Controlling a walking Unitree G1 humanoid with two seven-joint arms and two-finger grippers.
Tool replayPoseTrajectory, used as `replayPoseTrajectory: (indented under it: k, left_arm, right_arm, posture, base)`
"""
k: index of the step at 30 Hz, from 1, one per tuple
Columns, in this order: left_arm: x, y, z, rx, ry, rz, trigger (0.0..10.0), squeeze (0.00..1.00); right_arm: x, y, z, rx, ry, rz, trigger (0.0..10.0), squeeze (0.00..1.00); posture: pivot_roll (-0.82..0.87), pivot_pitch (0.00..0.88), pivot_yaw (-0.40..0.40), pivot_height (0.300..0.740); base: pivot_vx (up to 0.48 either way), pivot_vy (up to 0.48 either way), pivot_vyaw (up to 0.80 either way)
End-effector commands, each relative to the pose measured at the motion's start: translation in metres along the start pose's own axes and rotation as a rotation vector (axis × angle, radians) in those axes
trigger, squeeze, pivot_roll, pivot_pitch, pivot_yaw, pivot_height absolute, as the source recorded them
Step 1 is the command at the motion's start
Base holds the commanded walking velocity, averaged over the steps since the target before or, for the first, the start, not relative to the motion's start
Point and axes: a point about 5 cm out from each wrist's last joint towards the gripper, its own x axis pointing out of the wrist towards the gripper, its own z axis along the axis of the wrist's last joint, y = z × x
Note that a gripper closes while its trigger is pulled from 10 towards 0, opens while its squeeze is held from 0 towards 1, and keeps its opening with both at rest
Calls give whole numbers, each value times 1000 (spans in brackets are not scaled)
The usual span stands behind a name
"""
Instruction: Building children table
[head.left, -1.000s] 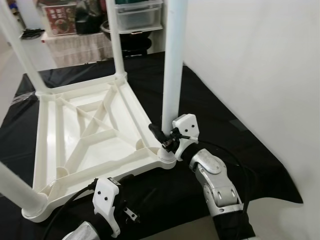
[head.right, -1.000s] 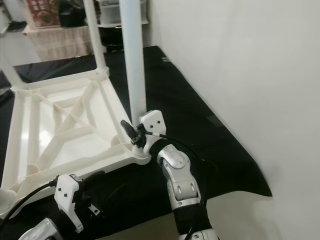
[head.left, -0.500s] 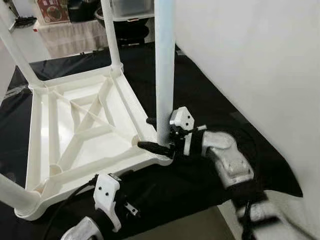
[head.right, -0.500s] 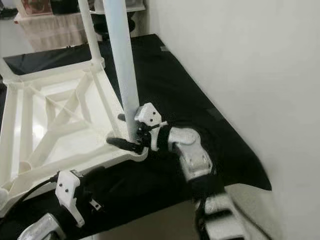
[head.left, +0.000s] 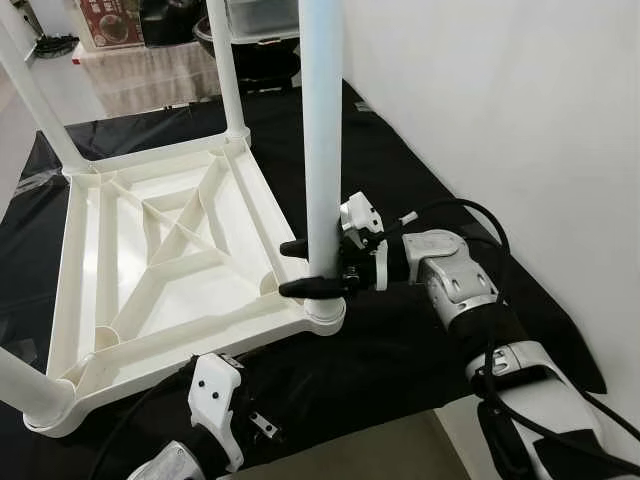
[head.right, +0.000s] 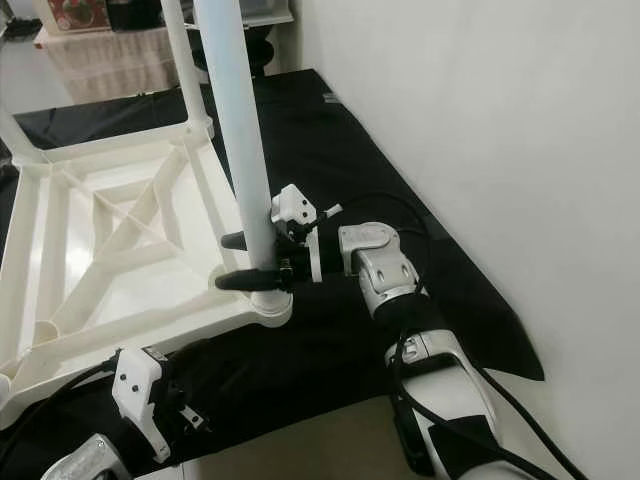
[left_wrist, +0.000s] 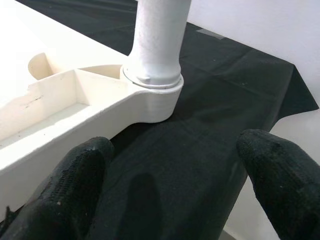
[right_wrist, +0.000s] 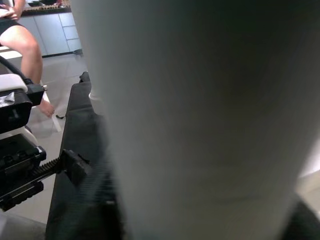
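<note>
Low at the near left, the left gripper (head.left: 262, 424) hovers over the black cloth (head.left: 420, 200) just short of the table's near edge, its two black fingers (left_wrist: 75, 185) spread apart with nothing between them; its wrist camera looks across bare cloth at the near-right socket. Upside down on that cloth lies the white children's table (head.left: 150, 250), its ribbed underside facing up, with diagonal braces crossing between the rim walls and shallow open pockets that hold nothing I can see. Four white legs stand up from its corners: one at the far left (head.left: 35, 100), one at the near left (head.left: 25, 385), one at the far right (head.left: 225, 70), and the near-right leg (head.left: 322, 150), tall and upright in its round socket (head.left: 325, 315). Against that last leg, just above the socket, sits the right gripper (head.left: 310, 268), one finger on each side of the leg, clamped around it, with the silver right arm reaching in from the right. Right of the arm the cloth runs on a little to its edge near a plain white wall, leaving a narrow strip of open cloth. At the far side, beyond the cloth, stand a shelf with clear storage bins (head.left: 262, 15) and a box (head.left: 105, 22).
</note>
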Motion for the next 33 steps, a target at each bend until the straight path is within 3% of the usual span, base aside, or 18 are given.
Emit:
replayPoseTrajectory:
  k: [1, 7, 10, 13, 14, 15, 16, 17, 19, 21, 29, 30, 31, 32, 33]
  left_arm:
    - [-2, -1, -2, -2, 13, 8, 10000, 0]
    - [-2, -1, -2, -5, 11, 5, 10000, 0]
    - [-3, -1, -1, -6, 10, 4, 10000, 0]
    - [-5, 0, 0, -5, 10, 4, 10000, 0]
    - [-5, 0, 0, -4, 11, 4, 10000, 0]
    - [-5, 0, 0, -4, 11, 4, 10000, 0]
    - [-5, 1, 1, -3, 10, 5, 10000, 0]
    - [-5, 1, 1, -3, 10, 5, 10000, 0]
    - [-5, 5, 2, 10, 17, 5, 10000, 0]
    - [-4, 6, 2, 17, 21, 0, 10000, 0]
    - [-3, 10, 3, 29, 16, 11, 10000, 0]
    - [-3, 10, 3, 30, 15, 16, 10000, 0]
    - [-3, 11, 3, 32, 14, 19, 10000, 0]
    - [-4, 11, 4, 33, 13, 20, 10000, 0]
    - [-5, 12, 4, 33, 13, 20, 10000, 0]
  right_arm:
    - [4, 2, 1, -9, -21, 25, 0, 0]
    - [-8, -2, -2, -23, -27, -48, 0, 0]
    - [-17, -6, -4, -58, -22, -185, 0, 0]
    - [-24, -9, -24, 20, 37, -640, 0, 0]
    - [-25, -3, -38, 91, 53, -865, 0, 0]
    - [-25, -3, -38, 91, 53, -865, 0, 0]
    - [-26, 6, -49, 152, 61, -1019, 0, 0]
    - [-26, 6, -49, 152, 61, -1019, 0, 0]
    - [-3, 36, -65, 157, 116, -1024, 0, 0]
    - [4, 42, -66, 142, 130, -999, 0, 0]
    - [24, 37, -59, 120, 103, -974, 0, 0]
    - [26, 38, -57, 125, 106, -993, 4784, 0]
    - [33, 41, -49, 157, 48, -931, 10000, 0]
    - [38, 43, -43, 179, 5, -883, 10000, 0]
    - [43, 46, -34, 191, -52, -779, 10000, 1000]
  posture:
    - [43, 161, -14, 740]
    - [35, 164, -9, 740]
    - [25, 171, -5, 740]
    - [22, 176, -23, 740]
    - [24, 175, -20, 740]
    - [24, 175, -20, 740]
    - [28, 176, -15, 740]
    - [28, 176, -15, 740]
    - [22, 166, 20, 740]
    - [29, 165, 16, 740]
    - [43, 155, 12, 740]
    - [44, 154, 10, 740]
    - [47, 155, 6, 740]
    - [47, 155, 6, 740]
    - [51, 154, 3, 740]
  base:
    - [0, 0, 0]
    - [0, 0, 0]
    - [0, 0, 0]
    - [0, 0, 0]
    - [0, 0, 0]
    - [0, 0, 0]
    - [0, 0, 0]
    - [0, 0, 0]
    - [0, 0, 0]
    - [0, 0, 0]
    - [0, 0, 0]
    - [0, 0, 0]
    - [0, 0, 0]
    - [0, 0, 0]
    - [0, 0, 0]
